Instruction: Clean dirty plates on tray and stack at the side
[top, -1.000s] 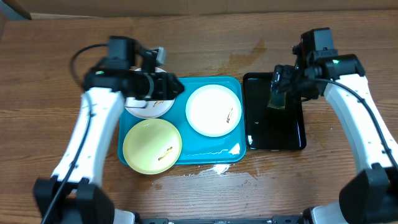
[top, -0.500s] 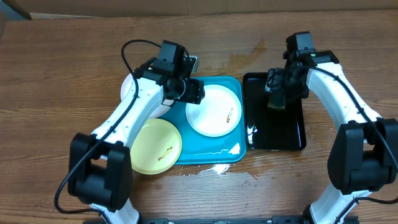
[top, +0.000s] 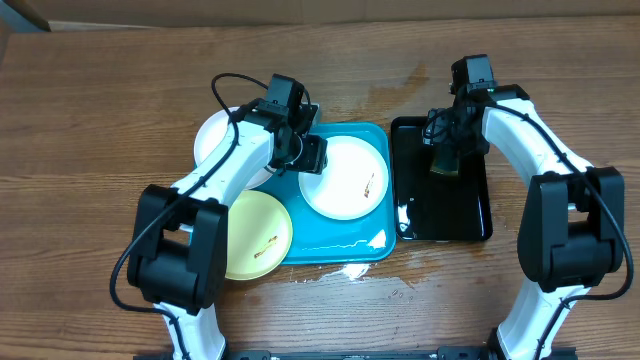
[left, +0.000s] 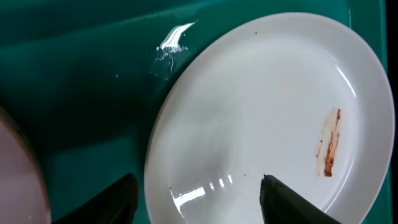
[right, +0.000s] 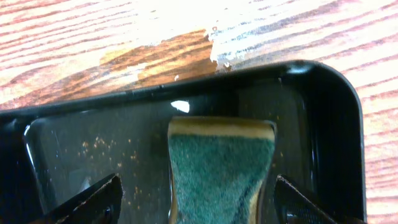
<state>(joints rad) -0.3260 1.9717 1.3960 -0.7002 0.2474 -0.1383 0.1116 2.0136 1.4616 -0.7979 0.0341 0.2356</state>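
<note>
The turquoise tray (top: 340, 248) holds a white plate (top: 345, 178) with a brown smear (left: 328, 149) on its right half. A pale yellow-green plate (top: 255, 235) with a dark smear sits at the tray's front left. Another white plate (top: 222, 140) lies at the back left, overhanging the tray's edge. My left gripper (top: 308, 155) hangs open over the smeared plate's (left: 267, 106) left rim, one finger (left: 112, 202) above the tray (left: 81, 81), the other above the plate. My right gripper (top: 447, 150) stands open over a green-faced yellow sponge (right: 221, 174), with gaps on both sides.
The sponge (top: 447, 162) lies in a narrow glossy black tray (top: 445, 215) just right of the turquoise one; crumbs and water show on its floor (right: 93, 149). Water is spilled on the wood at the tray's front edge (top: 345, 270) and behind the black tray (right: 186, 25).
My left gripper has swung right, from the back-left white plate to the smeared white plate. The right gripper has shifted slightly left and stays over the sponge.
</note>
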